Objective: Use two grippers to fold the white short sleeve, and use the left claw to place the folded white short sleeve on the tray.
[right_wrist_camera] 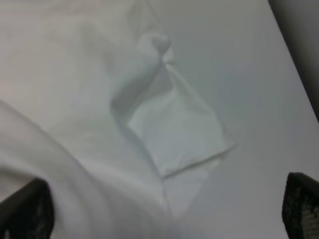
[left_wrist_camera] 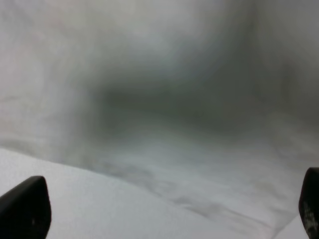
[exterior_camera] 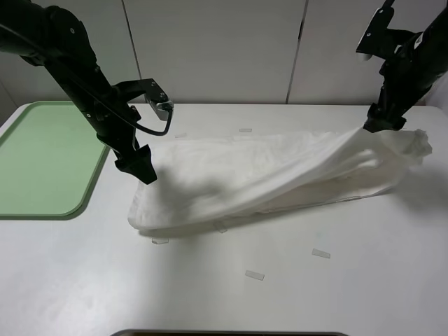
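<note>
The white short sleeve [exterior_camera: 266, 175] lies as a long folded band across the middle of the table. Its right end still rises in a ridge toward my right gripper [exterior_camera: 381, 126], which hangs just above it. In the right wrist view, the right gripper [right_wrist_camera: 164, 209] has its fingertips [right_wrist_camera: 25, 211] wide apart, open over a sleeve of the shirt [right_wrist_camera: 174, 129]. My left gripper [exterior_camera: 143, 169] hovers at the shirt's left end. The left wrist view shows the left gripper [left_wrist_camera: 167, 209] open too, above blurred white cloth [left_wrist_camera: 149, 99]. The pale green tray [exterior_camera: 42, 157] sits at the left edge.
Small white tape strips [exterior_camera: 320, 253] [exterior_camera: 255, 275] [exterior_camera: 160, 240] dot the table in front of the shirt. A dark edge [exterior_camera: 231, 334] shows at the table's near side. A white wall runs along the back.
</note>
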`<state>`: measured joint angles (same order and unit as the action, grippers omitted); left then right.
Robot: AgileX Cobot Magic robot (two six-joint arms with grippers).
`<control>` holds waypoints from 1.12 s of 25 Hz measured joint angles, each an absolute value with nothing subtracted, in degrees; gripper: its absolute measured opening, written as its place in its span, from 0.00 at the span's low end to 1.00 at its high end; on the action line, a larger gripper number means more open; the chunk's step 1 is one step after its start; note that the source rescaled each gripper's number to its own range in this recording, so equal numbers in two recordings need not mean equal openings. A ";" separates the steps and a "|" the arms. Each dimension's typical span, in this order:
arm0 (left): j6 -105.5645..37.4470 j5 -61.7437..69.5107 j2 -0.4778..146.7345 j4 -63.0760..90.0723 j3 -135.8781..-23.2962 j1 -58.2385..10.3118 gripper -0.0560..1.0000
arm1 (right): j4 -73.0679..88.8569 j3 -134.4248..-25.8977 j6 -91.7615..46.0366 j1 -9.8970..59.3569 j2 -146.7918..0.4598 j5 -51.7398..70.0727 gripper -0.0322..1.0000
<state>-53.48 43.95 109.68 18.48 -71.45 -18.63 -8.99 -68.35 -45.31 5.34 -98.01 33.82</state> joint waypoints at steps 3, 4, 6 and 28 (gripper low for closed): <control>-53.48 43.95 109.68 18.51 -71.45 -18.63 1.00 | -9.20 -68.35 -45.73 5.34 -97.02 35.19 1.00; -53.48 43.95 109.68 18.51 -71.45 -18.63 1.00 | -9.21 -68.35 -45.98 5.34 -96.75 36.84 1.00; -53.48 43.95 109.68 18.51 -71.45 -18.63 1.00 | -9.24 -68.35 -46.72 5.34 -95.43 40.76 1.00; -30.41 67.31 87.59 5.17 -78.57 -18.63 1.00 | 15.98 -68.35 -47.46 5.34 -83.36 57.64 1.00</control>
<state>-30.41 67.31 87.59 5.17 -78.57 -18.63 15.98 -68.35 -47.46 5.34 -83.36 57.64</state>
